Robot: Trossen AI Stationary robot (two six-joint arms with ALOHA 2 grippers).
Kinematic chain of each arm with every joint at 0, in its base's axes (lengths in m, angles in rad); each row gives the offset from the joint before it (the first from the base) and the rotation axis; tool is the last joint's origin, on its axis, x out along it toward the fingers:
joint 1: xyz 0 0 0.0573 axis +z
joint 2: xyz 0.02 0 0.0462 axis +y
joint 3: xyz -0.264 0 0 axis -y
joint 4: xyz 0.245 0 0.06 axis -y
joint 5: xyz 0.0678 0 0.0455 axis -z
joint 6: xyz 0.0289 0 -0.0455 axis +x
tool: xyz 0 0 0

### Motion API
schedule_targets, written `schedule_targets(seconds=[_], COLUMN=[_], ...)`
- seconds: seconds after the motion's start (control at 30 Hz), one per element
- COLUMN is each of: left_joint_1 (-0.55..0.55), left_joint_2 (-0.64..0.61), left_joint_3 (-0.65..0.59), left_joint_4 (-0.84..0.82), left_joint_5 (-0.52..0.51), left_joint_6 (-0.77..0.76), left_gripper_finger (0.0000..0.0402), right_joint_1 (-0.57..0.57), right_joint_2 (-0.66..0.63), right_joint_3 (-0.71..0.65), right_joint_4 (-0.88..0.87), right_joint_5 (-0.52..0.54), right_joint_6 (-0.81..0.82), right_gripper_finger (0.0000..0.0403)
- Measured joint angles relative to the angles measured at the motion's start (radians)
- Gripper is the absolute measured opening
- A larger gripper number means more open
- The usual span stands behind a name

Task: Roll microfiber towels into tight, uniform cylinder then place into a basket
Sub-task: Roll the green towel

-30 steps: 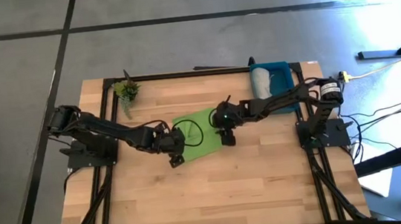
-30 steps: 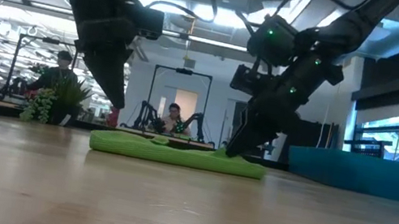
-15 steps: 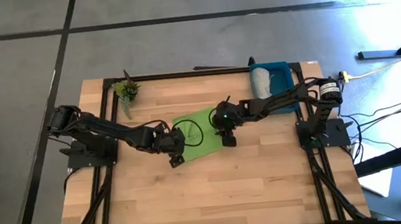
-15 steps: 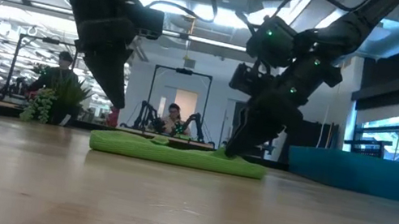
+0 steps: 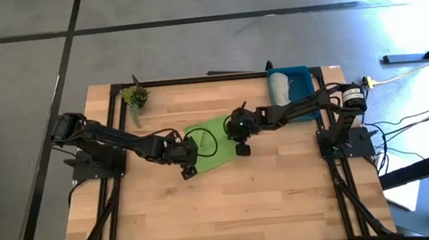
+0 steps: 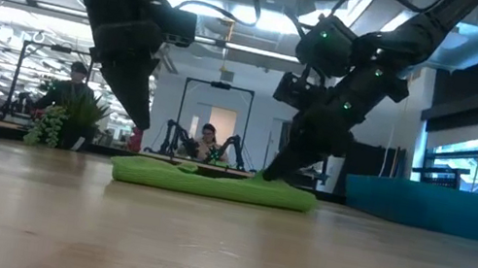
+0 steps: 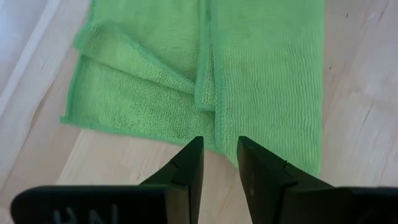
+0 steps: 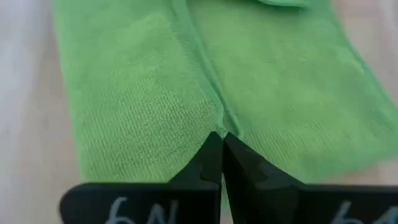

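The bright green towel (image 5: 210,140) lies folded into a long strip on the table's middle, flat in the low view (image 6: 210,184). My right gripper (image 5: 241,149) is shut on its right near end. My left gripper (image 5: 187,169) hovers just above the towel's left near edge, its fingers (image 7: 193,155) a narrow gap apart and empty. The light grey towel (image 5: 280,89) lies rolled in the blue basket (image 5: 303,75) at the far right. My right gripper pinches the green towel between its two fingertips, at the end of a folded edge (image 8: 214,124) that runs along the strip's middle. The fingers slant down from above. The cloth is drawn up a little at the tips (image 6: 262,180); the rest lies on the table.
A small green plant sprig (image 5: 135,98) lies at the far left corner. The basket's wall (image 6: 424,204) stands at the right. Bare wood shows across the near half of the table. People show in the room beyond.
My right gripper has risen slightly and shifted a little toward the table's left, now shut on the green towel, drawing the towel's right end up and inward a touch. The rest of the towel stays flat.
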Motion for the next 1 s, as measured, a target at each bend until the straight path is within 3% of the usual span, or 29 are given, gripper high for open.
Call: schedule_targets(seconds=[0.13,0.5,0.67,1.0], left_joint_1=[-0.003,-0.005,-0.016,-0.023], left_joint_2=[0.0,0.0,0.0,0.0], left_joint_3=[0.0,0.0,0.0,0.0], left_joint_4=[-0.004,-0.014,-0.014,-0.013], left_joint_5=[0.0,0.0,-0.001,0.0], left_joint_6=[0.0,0.0,0.0,0.0], left_gripper_finger=[0.0089,0.0089,0.0089,0.0089], right_joint_1=[0.0,0.001,-0.003,-0.013], right_joint_2=[-0.026,-0.053,-0.053,-0.009], right_joint_3=[0.0,0.001,0.001,0.0], right_joint_4=[0.005,0.112,0.123,0.118], right_joint_5=[0.07,0.104,0.241,0.19], right_joint_6=[0.026,0.073,0.102,0.108], right_gripper_finger=[0.0006,0.0002,0.0002,0.0021])
